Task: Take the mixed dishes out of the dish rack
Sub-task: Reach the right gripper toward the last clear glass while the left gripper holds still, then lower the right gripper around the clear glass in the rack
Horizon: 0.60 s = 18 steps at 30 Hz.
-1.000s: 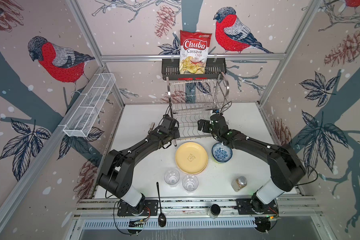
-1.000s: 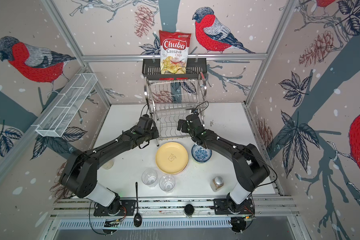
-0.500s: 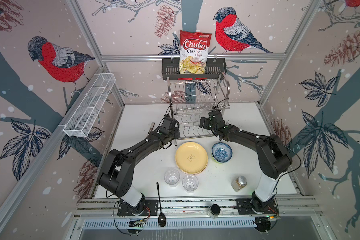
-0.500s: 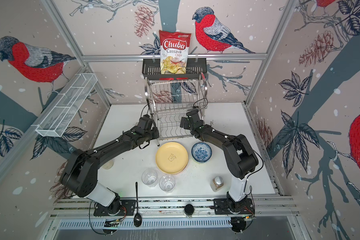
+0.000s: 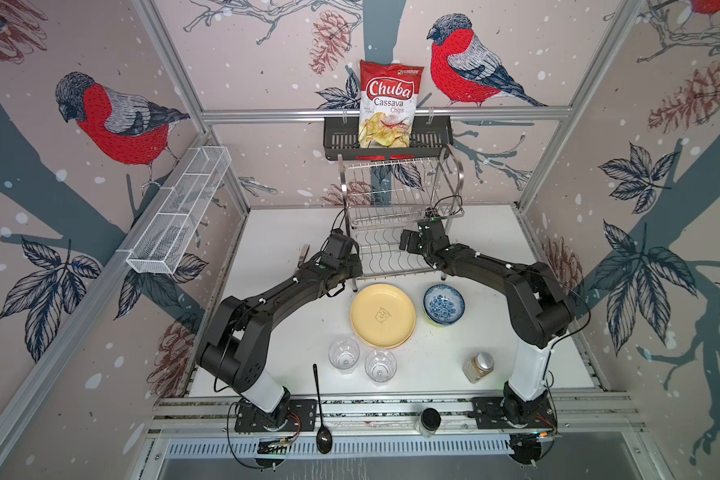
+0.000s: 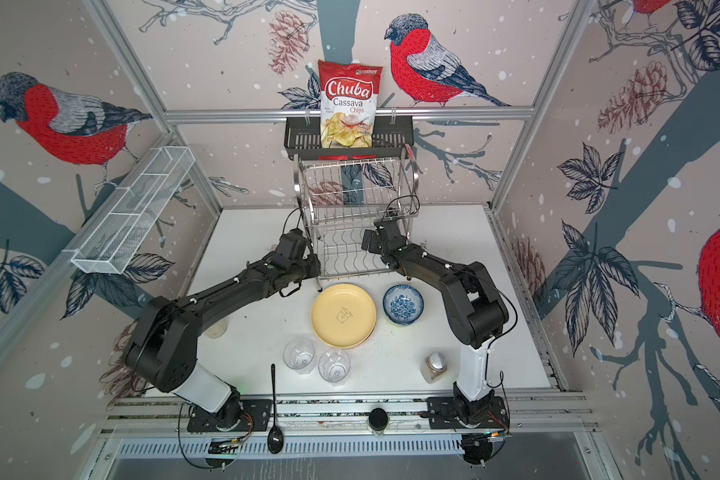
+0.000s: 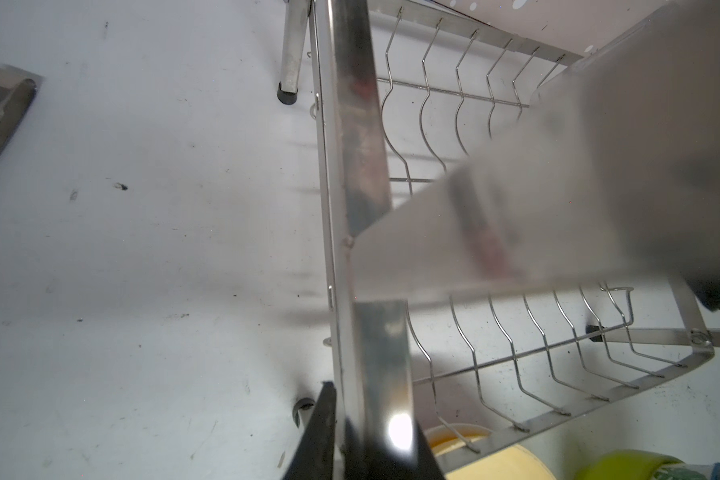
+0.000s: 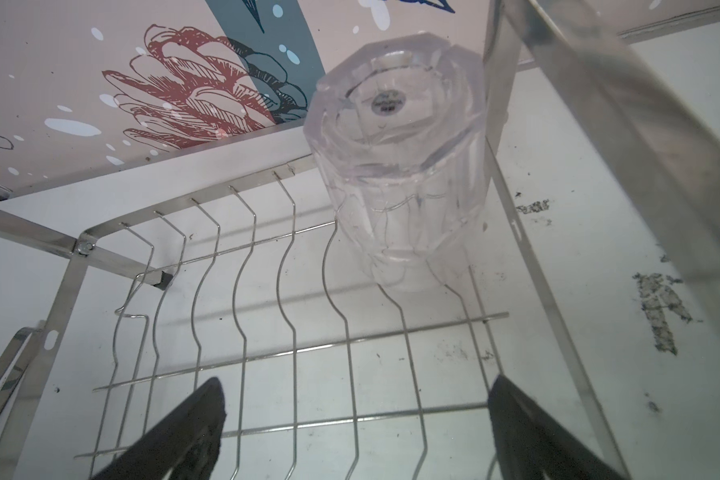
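Right gripper (image 8: 358, 384) gapes wide and empty, with what looks like the last tumbler (image 8: 400, 166) upside down just ahead of it in the dish rack (image 7: 358, 124), whose side frame the left gripper (image 7: 362, 432) clamps. Behind them, a yellow plate (image 5: 382, 316), a blue bowl (image 5: 443, 305) and two tumblers (image 5: 344, 352) sit unloaded.

Bright even light, soft shadows, near-lens blur

We count three clear tumblers (image 5: 344, 352), two on the table (image 5: 275, 232) and one in the dish rack (image 5: 395, 195), one yellow plate (image 5: 382, 316), one blue-white bowl (image 5: 443, 305), two jars (image 5: 479, 365), one black spoon (image 5: 319, 399).
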Available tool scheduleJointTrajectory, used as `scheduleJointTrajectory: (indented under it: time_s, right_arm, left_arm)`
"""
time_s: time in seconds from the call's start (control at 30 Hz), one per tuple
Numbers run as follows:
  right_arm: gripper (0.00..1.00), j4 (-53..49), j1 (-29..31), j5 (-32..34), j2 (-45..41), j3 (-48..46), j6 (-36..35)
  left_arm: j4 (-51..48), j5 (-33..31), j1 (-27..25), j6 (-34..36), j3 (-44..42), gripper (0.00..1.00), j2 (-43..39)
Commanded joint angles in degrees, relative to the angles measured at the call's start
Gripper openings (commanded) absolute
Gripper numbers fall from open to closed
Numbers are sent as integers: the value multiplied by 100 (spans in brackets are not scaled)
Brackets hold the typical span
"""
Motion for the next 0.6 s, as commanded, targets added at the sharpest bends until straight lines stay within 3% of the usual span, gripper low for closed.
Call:
scheduleJointTrajectory:
  time_s: [0.0,0.57]
  right_arm:
    - [99,62,-55,292,154,174,-114]
    - [99,3,-117,493,786,1015,-452]
  left_arm:
    - [-287,303,6,53,43,7,65]
    - [-326,555,6,175,144,9,190]
